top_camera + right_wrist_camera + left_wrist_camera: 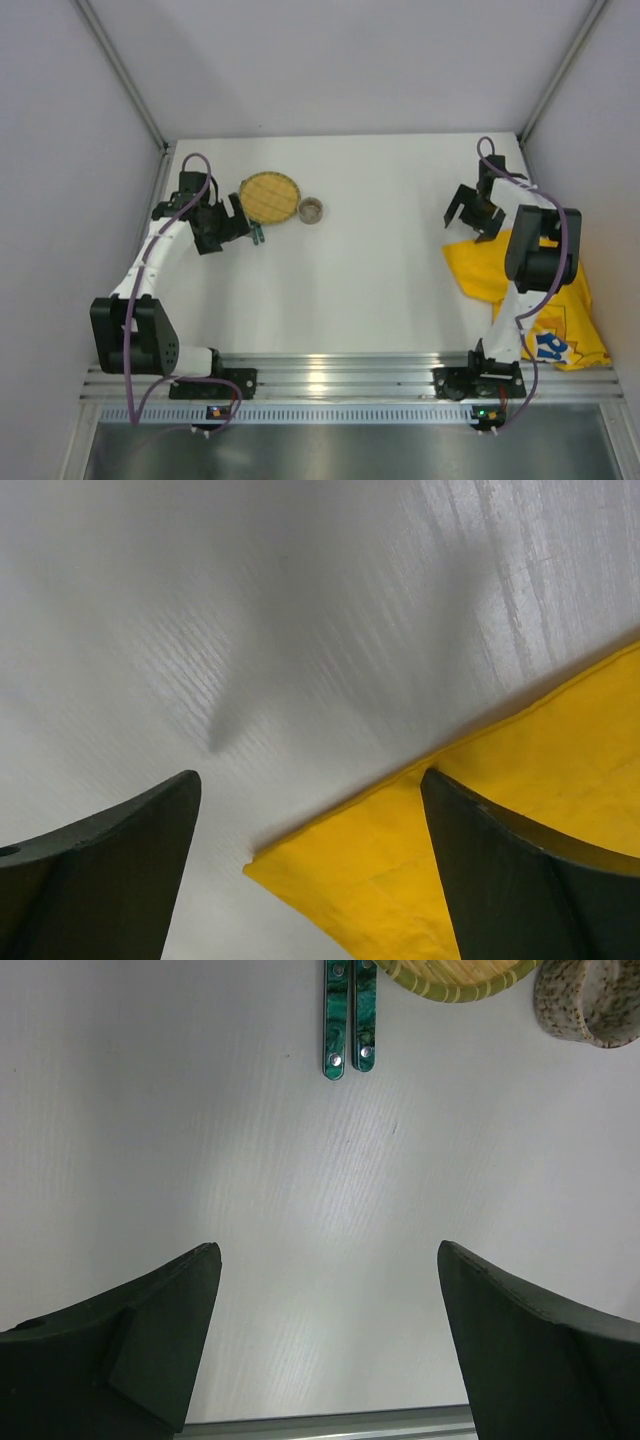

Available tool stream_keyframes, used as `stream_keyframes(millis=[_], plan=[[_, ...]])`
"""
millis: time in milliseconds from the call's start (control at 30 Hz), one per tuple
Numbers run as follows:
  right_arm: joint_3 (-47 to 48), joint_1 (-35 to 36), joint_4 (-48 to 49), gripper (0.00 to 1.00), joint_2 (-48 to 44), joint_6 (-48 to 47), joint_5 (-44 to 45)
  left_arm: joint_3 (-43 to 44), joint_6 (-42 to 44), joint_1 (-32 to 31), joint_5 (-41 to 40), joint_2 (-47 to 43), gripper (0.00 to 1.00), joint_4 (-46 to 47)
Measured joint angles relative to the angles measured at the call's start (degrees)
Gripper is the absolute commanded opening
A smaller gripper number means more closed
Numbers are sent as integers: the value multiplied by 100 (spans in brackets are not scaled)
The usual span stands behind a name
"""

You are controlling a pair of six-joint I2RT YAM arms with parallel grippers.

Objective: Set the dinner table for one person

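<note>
The white dinner table (380, 290) holds a round yellow woven plate (270, 196) at the back left, with a small speckled cup (311, 211) to its right. Two green-handled utensils (257, 234) lie side by side at the plate's near edge. My left gripper (243, 222) is open and empty just left of them. In the left wrist view (328, 1252) the handles (350, 1020), plate rim (460, 982) and cup (590, 1005) lie ahead of it. My right gripper (470, 224) is open and empty above the corner of the yellow cloth (530, 290), which shows between its fingers in the right wrist view (310, 776).
The yellow cloth (420, 880) with a blue print lies crumpled at the right, reaching the ribbed aluminium rail (340, 375) at the near edge. White walls close in the table on three sides. The table's edge shows low in the left wrist view (330, 1422).
</note>
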Motion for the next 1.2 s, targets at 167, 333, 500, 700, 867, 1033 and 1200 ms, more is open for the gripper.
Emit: stream_keyframes(millis=[167, 333, 500, 700, 867, 1033, 1200], plan=[[-116, 44, 22, 70, -61, -61, 31, -26, 20, 2, -4, -39, 94, 4], [-669, 81, 68, 18, -389, -120, 17, -168, 24, 2, 0, -177, 93, 24], [-922, 87, 111, 0, -533, -116, -83, -236, 22, 0, 90, -160, 91, 39], [-957, 170, 175, 0, -544, 42, -590, -236, 44, 0, 184, -105, 91, 48], [-968, 979, 527, 0, -400, 732, -1707, -234, 55, 0, 240, -98, 91, 50], [-940, 2173, 1545, 0, -245, 2090, -2778, -234, 63, -15, 267, -186, 92, 46], [-737, 2796, 3211, 56, 212, 3928, -3504, -234, 33, -302, 251, -531, 92, 50]])
